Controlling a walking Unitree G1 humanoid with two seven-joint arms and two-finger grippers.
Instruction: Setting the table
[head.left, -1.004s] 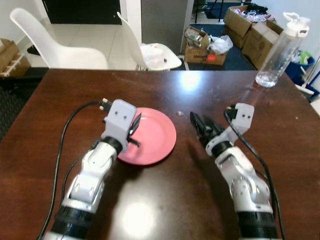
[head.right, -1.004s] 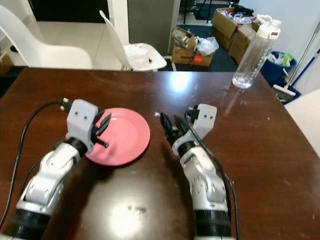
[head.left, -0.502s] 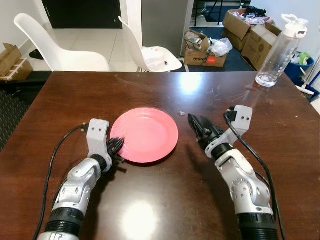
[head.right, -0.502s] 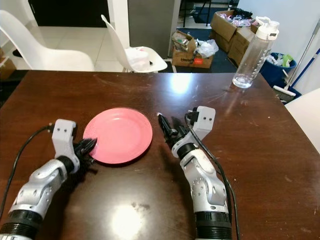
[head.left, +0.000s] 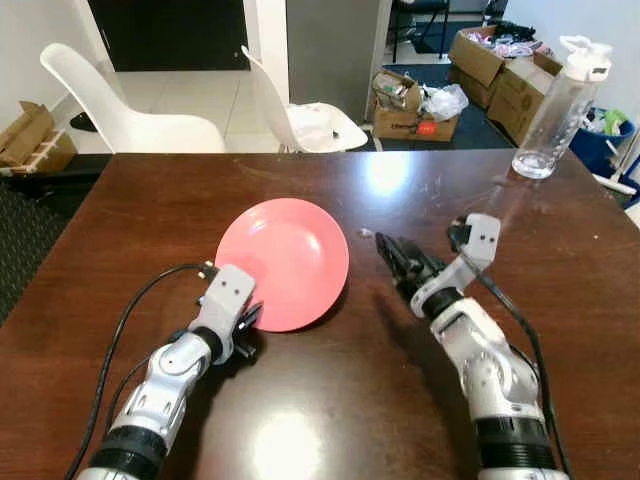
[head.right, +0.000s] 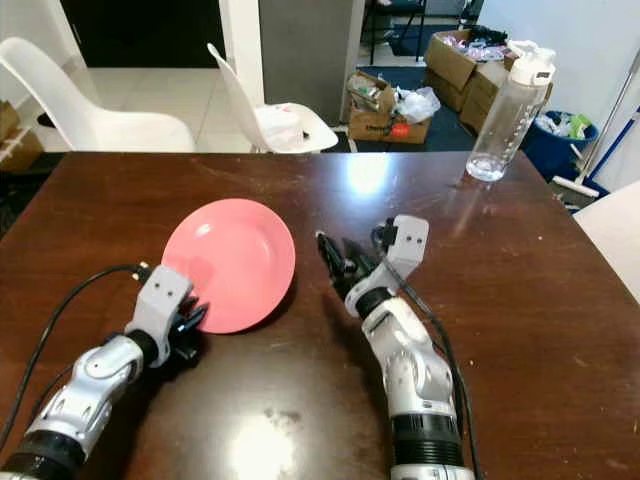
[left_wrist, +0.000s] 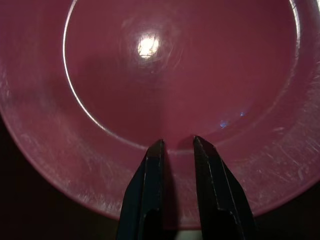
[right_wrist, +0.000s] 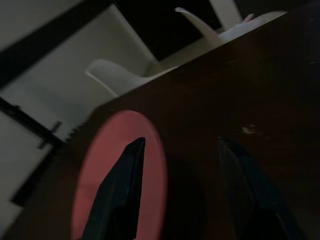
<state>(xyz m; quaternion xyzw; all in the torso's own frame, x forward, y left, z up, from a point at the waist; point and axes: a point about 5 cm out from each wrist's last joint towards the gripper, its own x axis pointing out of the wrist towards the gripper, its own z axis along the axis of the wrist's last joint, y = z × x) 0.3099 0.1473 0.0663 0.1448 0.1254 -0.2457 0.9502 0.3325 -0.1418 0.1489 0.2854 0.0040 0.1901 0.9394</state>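
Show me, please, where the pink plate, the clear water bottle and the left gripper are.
pink plate (head.left: 285, 255), left eye view, centre of its dish.
clear water bottle (head.left: 555, 115), left eye view, mid-body.
left gripper (left_wrist: 176, 145), left wrist view, between fingertips.

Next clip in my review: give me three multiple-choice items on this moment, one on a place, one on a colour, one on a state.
1. Where does the clear water bottle stand?
A. On the table's far right corner
B. On the plate
C. On a chair

2. What colour is the plate?
A. White
B. Pink
C. Blue

3. How is the right tool?
A. Shut on the plate
B. Shut on the bottle
C. Open, holding nothing

Key: 1 A, the bottle stands at the table's far right corner. 2 B, the plate shows pink in both eye views. 3 C, the right wrist view shows its fingers apart with only the plate's edge and table between; the left tool sits at the plate's near rim.
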